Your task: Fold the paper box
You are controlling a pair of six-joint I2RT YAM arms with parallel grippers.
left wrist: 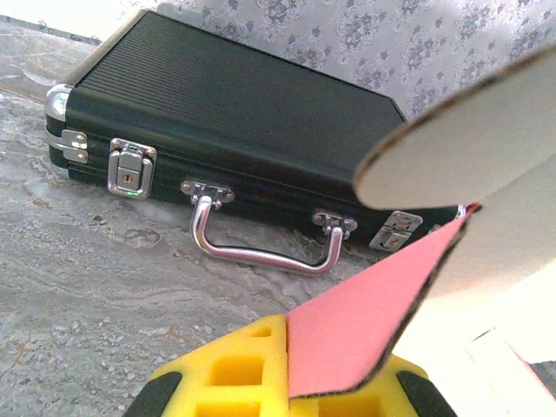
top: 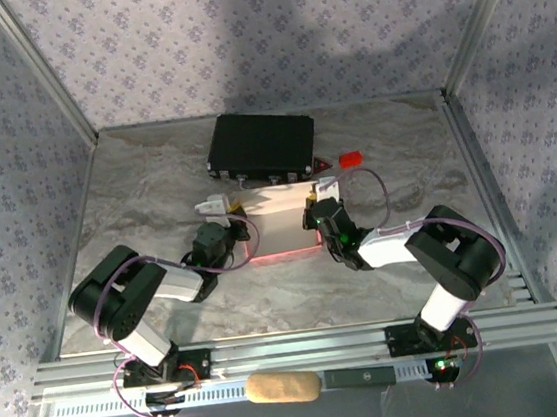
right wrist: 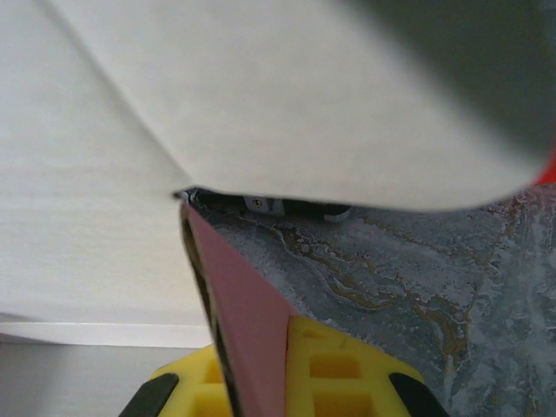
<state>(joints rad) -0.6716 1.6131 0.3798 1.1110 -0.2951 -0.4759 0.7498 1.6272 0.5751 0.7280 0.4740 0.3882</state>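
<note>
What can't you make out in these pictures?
Top view: creases and tabs of the paper box, too small to tell.
Left wrist view: the right end of the black case, behind a pale box flap.
Right wrist view: most of the table, behind the blurred box panel.

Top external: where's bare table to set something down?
Free: table strip between paper box and the arm bases; back-left corner left of black case; right side past red block to the rail. Crowded: centre, where left gripper and right gripper clamp the box just in front of the case.
</note>
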